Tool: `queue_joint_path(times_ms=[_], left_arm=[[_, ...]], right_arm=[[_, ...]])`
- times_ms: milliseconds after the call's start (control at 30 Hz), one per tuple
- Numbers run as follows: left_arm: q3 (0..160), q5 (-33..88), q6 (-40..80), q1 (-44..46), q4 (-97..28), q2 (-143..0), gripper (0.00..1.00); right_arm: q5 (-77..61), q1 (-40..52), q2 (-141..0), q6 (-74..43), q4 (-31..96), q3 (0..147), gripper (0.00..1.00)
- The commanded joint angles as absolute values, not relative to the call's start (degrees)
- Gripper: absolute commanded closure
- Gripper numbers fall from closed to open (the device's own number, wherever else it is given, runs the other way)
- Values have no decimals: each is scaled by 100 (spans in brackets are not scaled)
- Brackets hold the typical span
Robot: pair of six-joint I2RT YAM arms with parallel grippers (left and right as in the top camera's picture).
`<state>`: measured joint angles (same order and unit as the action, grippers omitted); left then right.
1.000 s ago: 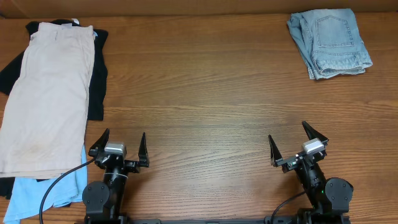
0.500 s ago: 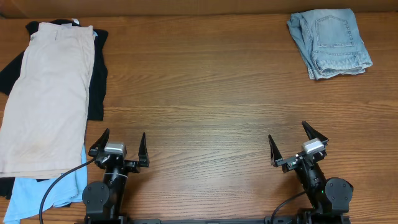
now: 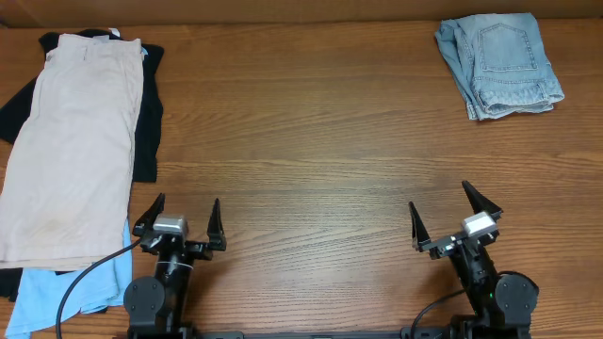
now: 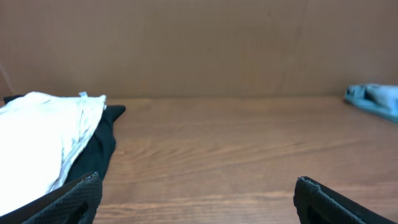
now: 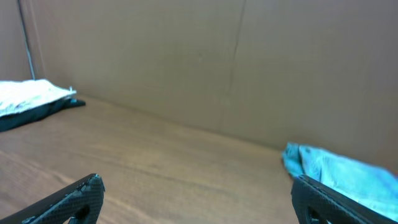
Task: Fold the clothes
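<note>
Surface: a wide brown wooden surface (image 3: 311,141), with clothes at its far left and far right and both hands at the near edge.
Beige shorts: the largest garment (image 3: 71,151), lying flat on top of other clothes at the left. We judge its long axis to run from far to near, drifting slightly left toward the near end.
Black top: under the beige shorts (image 3: 146,132), showing along both of their sides.
Denim shorts: pale blue (image 3: 499,64), lying compact and alone at the far right, well apart from the rest.
Blue shirt: a light patch (image 3: 99,278) poking out below the near end of the beige shorts.
Left hand: fingers spread wide (image 3: 187,205) and holding nothing. It is the nearer hand, with the beige shorts just to its left and stretching ahead.
Right hand: also spread and empty (image 3: 439,196), well apart from the beige shorts, with the denim shorts far ahead.
Hidden: the left clothes are cut off at the left edge of the overhead view. We cannot tell how much of the black top or blue shirt lies underneath.
</note>
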<state>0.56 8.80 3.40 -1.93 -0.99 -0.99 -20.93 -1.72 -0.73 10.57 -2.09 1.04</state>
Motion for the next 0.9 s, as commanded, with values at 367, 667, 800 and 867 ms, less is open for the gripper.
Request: queue_joint_path(times_ms=[367,667,800,867], left_arm=[[867,897,939,-233,-165,-67,0],[1684,902,919,-233,-534,-834,0],[2397,906,899,-233,-851,-1592,0],[2823,906,864,-233,-1057,-2023,0]], right_arm=[[-2045,-128,-16,574,-650,399,0],[-2047,-128,-67,574,137,1258,0],[-2064,-128,-329,576,591,1769,0],[-2064,-128,-556,576,790,2053,0]])
